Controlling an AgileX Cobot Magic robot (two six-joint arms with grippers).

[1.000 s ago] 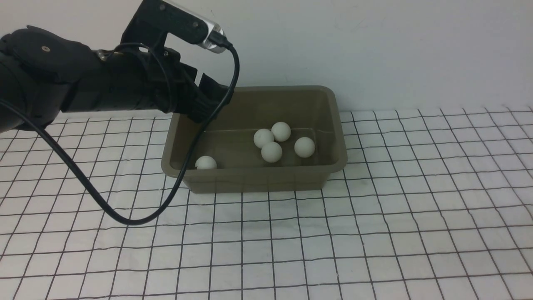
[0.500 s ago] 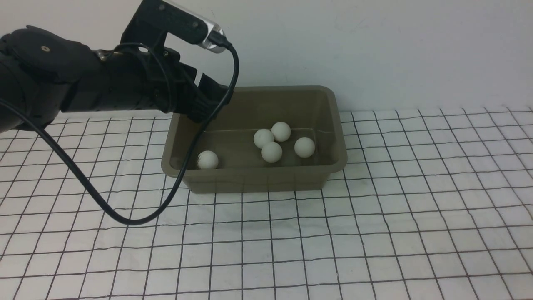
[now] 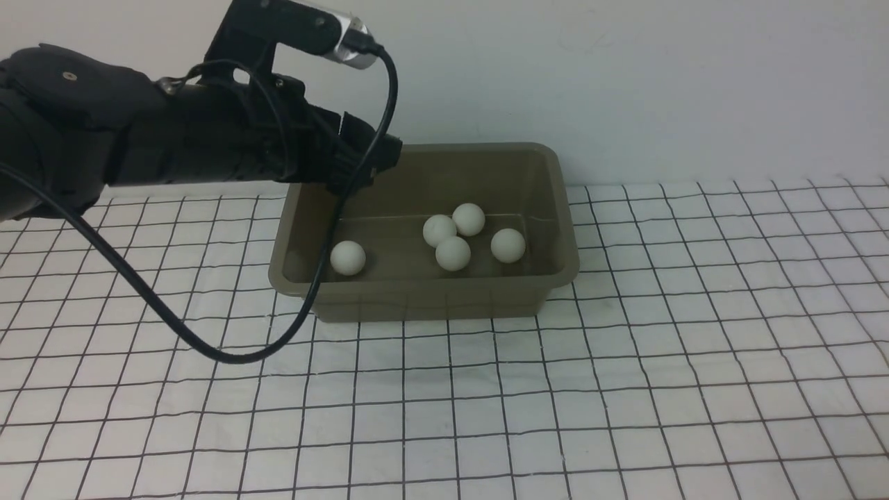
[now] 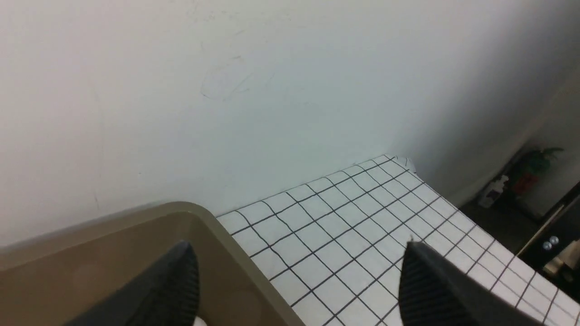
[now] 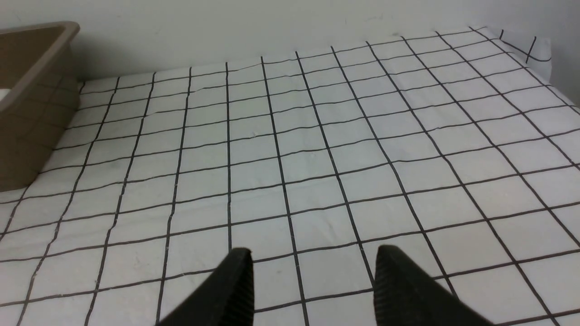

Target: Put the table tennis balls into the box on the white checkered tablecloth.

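The olive-grey box (image 3: 424, 303) stands on the white checkered tablecloth (image 3: 486, 403) against the back wall. Several white table tennis balls lie inside it: one alone near the left end (image 3: 347, 257), and a cluster further right (image 3: 453, 253). My left gripper (image 3: 371, 163) hovers above the box's back-left corner, open with nothing between its fingers. In the left wrist view the left gripper (image 4: 297, 246) spans the box's far corner (image 4: 113, 253). My right gripper (image 5: 313, 250) hangs over bare cloth, jaws apart and empty, with the box (image 5: 31, 104) far off to one side.
A black cable (image 3: 229, 357) hangs from the left wrist and loops low over the cloth in front of the box's left end. A white wall (image 3: 625, 83) runs right behind the box. The table's edge (image 4: 457, 199) drops to a dark floor.
The lone ball at the box's left end rolled away from the front wall. My left gripper lifted a little and shifted right over the box. The right arm stayed still.
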